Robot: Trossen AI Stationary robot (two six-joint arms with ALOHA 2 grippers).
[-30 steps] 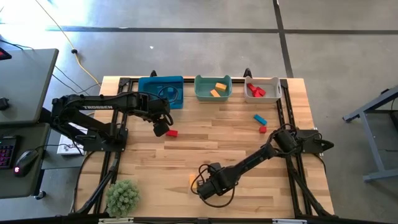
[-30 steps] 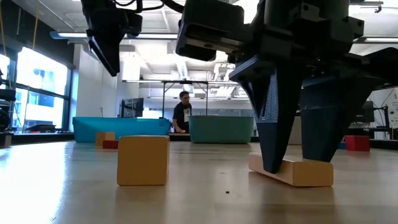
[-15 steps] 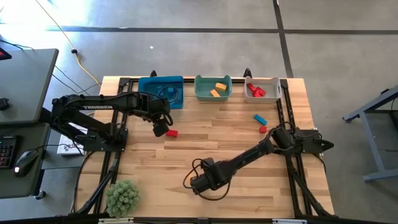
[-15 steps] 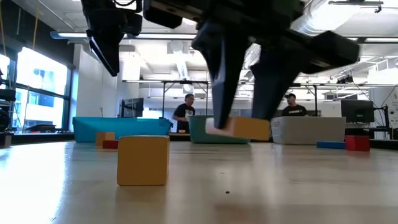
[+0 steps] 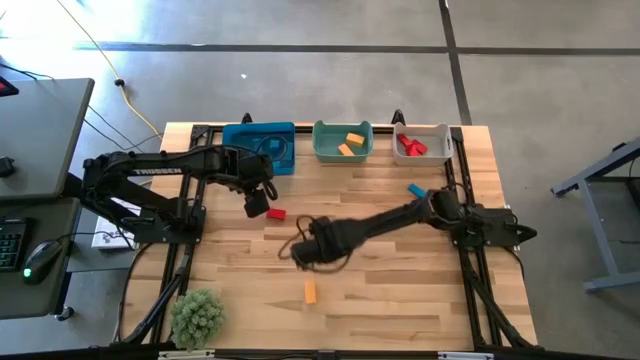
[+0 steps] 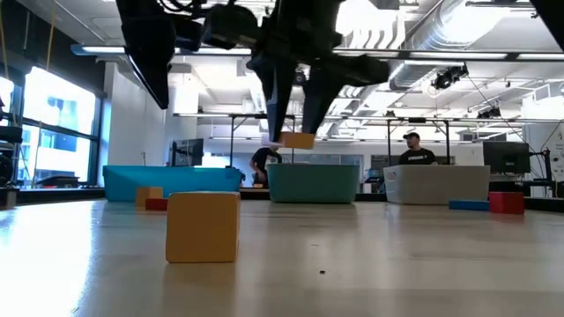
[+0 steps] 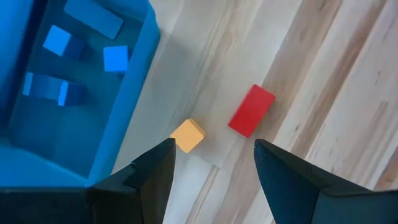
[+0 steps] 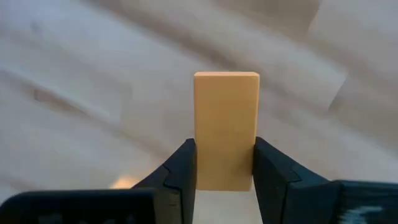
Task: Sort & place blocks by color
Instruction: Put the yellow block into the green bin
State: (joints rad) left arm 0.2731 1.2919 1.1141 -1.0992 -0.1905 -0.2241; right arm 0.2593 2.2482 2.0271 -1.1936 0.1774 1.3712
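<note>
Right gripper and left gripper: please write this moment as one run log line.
right gripper: shut on orange bar, lifted above table | left gripper: open, over small orange cube and red block beside blue bin

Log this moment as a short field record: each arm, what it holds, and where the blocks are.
right gripper: shut on orange bar, lifted above the table
left gripper: open, hovering over a red block and small orange cube beside the blue bin
teal bin: orange blocks
white bin: red blocks
loose on table: orange block, blue bar
</note>
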